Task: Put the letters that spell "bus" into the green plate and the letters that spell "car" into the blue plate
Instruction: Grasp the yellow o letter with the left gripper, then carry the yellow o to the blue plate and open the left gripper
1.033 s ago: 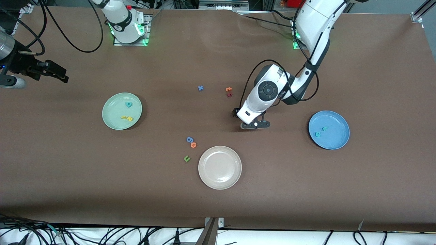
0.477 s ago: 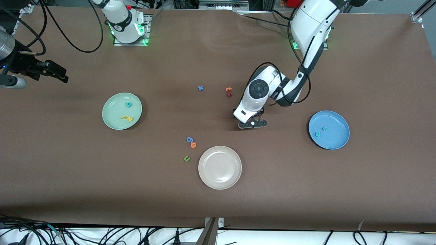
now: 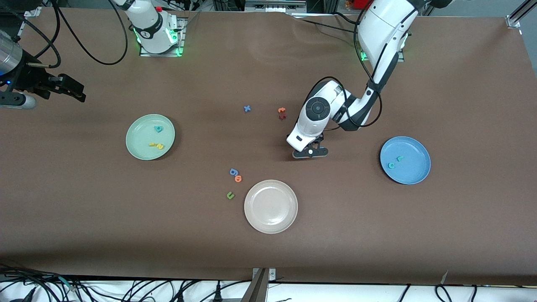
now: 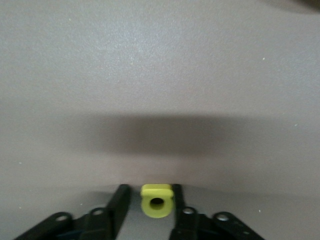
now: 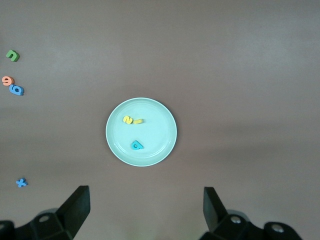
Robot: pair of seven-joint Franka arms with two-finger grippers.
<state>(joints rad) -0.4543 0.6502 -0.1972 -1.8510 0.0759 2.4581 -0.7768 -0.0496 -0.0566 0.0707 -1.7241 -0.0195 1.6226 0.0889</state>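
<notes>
Left gripper (image 4: 149, 200) low on table, yellow a (image 4: 156, 201) between fingers, one touching, other slightly apart. Right gripper (image 5: 145, 205) waits wide open above green plate (image 5: 165, 117).

Front view: high camera across table (image 3: 419, 235), facing robot bases, looking steeply down; whole tabletop in frame, far off.

Left wrist view: camera on left arm's wrist, looking down between own fingers (image 4: 117, 205), very close to tabletop; yellow a (image 4: 156, 201) fills gap.

Right wrist view: camera on right arm's wrist, high up, looking straight down at green plate (image 5: 165, 115).

Shared by right wrist and front views: green plate (image 3: 136, 149), loose letters.
</notes>
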